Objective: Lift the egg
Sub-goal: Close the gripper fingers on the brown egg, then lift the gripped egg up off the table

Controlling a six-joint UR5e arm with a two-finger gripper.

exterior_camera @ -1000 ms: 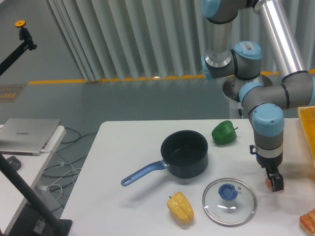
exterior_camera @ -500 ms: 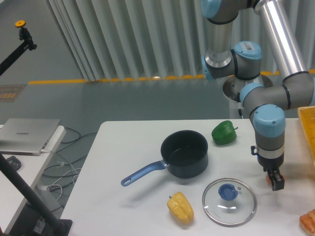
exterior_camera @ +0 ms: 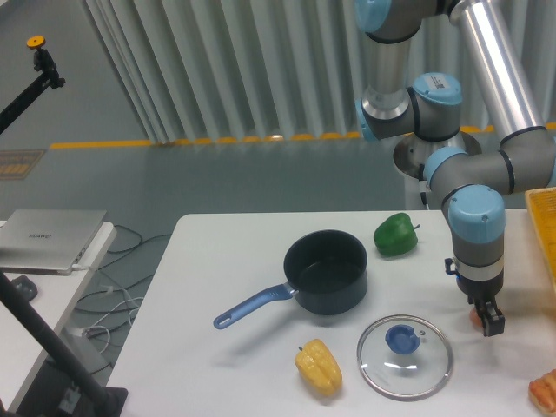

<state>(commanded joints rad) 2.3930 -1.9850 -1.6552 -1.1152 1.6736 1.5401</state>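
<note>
Where the arm bends down from the upper right, its silver links and pale blue joint caps stack above a vertical wrist, and the gripper (exterior_camera: 489,323) points straight down at the white table (exterior_camera: 226,269), just right of the glass lid (exterior_camera: 405,357). Its dark fingers stand narrow around the egg (exterior_camera: 474,319) — only a sliver of brownish-orange shell shows at the left of the fingertips, the rest hidden behind them. Whether the pads press the shell, or whether the egg is off the tabletop, I cannot tell.

Round and clear, the lid lies flat with a metal rim and a blue knob at its centre. Left of the lid sits a lumpy yellow pepper (exterior_camera: 319,366). Up and left of the lid stands a dark blue pot (exterior_camera: 327,271) with a lighter blue handle reaching away to the left. Above the lid, beyond the pot, rests a glossy green pepper (exterior_camera: 396,234). Right of the lid — cut off by the frame edge — are a rough orange-red food piece (exterior_camera: 545,391) and, higher up, a yellow basket (exterior_camera: 545,228).
</note>
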